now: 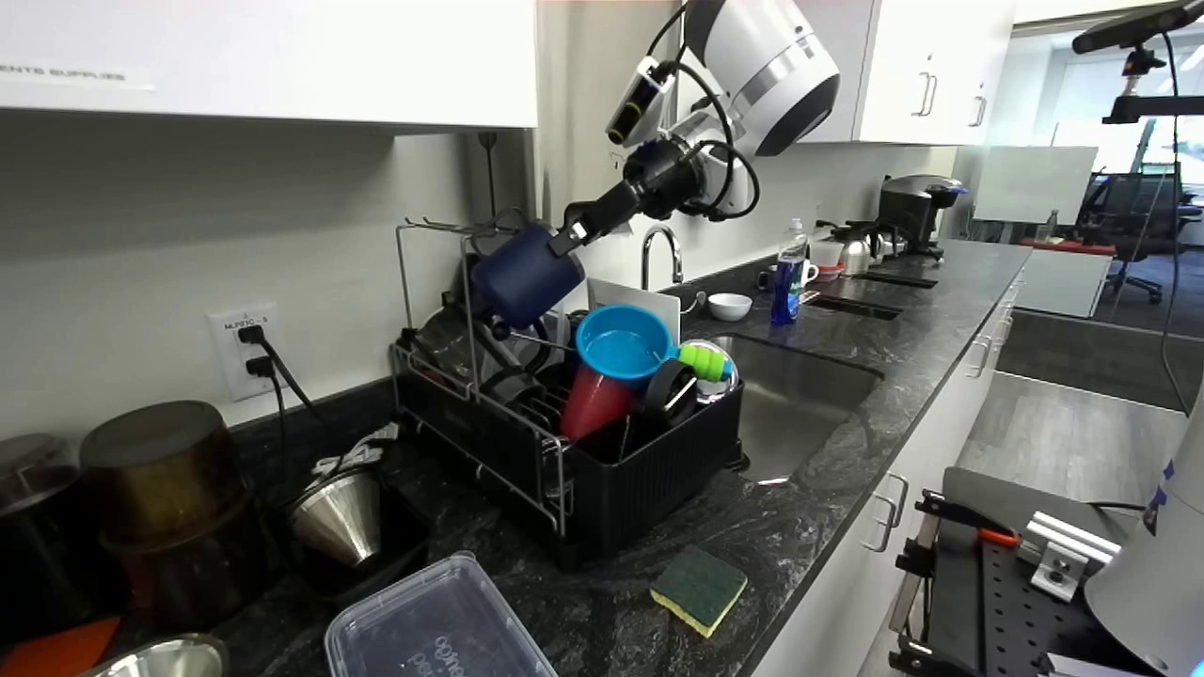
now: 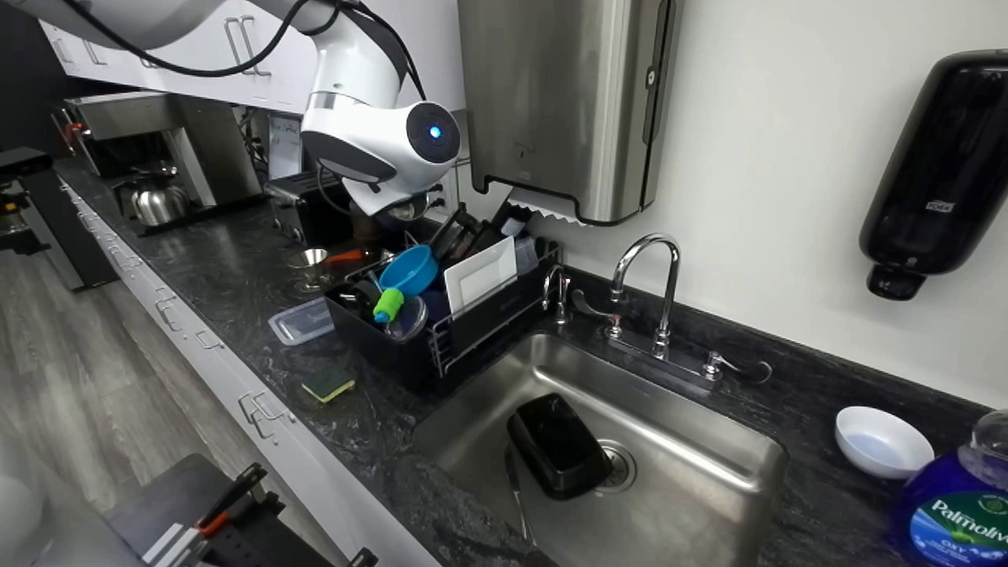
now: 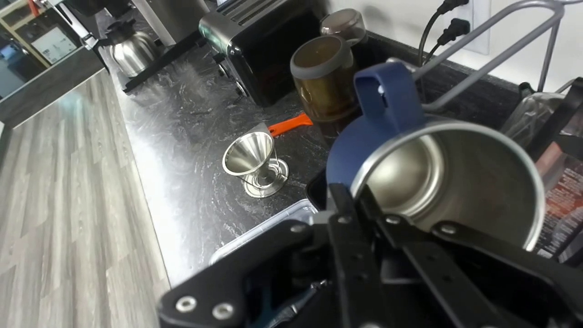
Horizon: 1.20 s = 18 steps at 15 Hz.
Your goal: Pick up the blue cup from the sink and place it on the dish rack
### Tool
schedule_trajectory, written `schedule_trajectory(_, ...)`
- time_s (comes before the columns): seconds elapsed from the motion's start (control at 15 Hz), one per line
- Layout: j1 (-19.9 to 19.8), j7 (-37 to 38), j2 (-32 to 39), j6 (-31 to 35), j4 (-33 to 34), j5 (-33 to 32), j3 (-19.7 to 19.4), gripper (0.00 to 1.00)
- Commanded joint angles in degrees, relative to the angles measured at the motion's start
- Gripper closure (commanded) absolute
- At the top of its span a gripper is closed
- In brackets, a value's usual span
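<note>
Lifting is done: the cup [image 1: 528,275] is pinched at the rim by near-closed fingers [image 3: 340,202]; release on the rack [image 1: 649,484] is left.

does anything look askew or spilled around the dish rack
The bright blue bowl sits tilted high in the crowded dish rack, looking precarious. The blue cup tilts too, but the gripper holds it. No spill shows.

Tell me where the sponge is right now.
In an exterior view, the sponge lies below and right of centre, flat on the dark counter, between the dish rack and the counter's front edge.
</note>
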Motion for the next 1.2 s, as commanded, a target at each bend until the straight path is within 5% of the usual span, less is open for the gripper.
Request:
schedule_trajectory(0.0, 0.46, 0.99, 0.28, 0.7, 0.93, 1.54, 0.07, 0.98)
schedule_trajectory(1.13, -0.13, 2.38, 2.63, -0.98, 2.38, 0.97, -1.42, 0.98)
